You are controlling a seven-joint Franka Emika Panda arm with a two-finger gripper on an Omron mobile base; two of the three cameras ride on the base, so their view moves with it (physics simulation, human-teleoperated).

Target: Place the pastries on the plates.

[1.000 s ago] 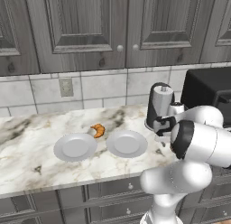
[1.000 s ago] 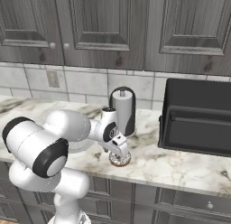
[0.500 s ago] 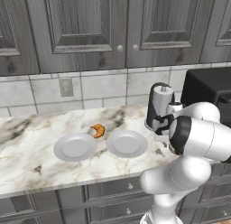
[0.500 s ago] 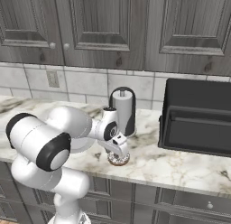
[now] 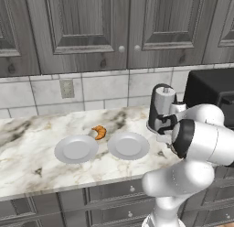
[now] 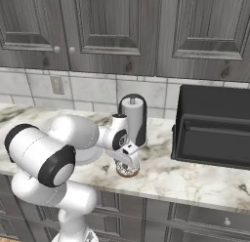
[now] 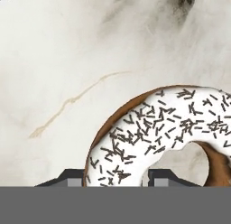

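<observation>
The step in hand looks like the first pick: the tool (image 6: 128,167) is down on the brown ring donut with white icing and dark sprinkles (image 7: 164,135), which is held just above the pale marbled stone counter (image 5: 27,162). In the hand view its two dark fingertips (image 7: 74,178) sit either side of one arc of the ring, one outside the rim and one in the hole, so the tool appears pinched on the donut's wall. The donut has just begun to lift.

The next move, as I judge it, calls for a further straight lift, then a carry away from the black appliance (image 6: 215,126) beside the tool toward the two round shallow light-grey plates (image 5: 128,145); the nearer plate is close by the tool, the other plate (image 5: 76,148) lies beyond it. The small orange-brown curved croissant (image 5: 99,132) rests on the counter past the plates, just behind the gap between them, on neither plate.

The left base view gives the plates and croissant, with the arm covering the tool. The right base view gives the tool at the donut (image 6: 127,171), in front of a dark and white upright paper towel holder (image 6: 133,120). The hand view alone gives the fingertip placement.
</observation>
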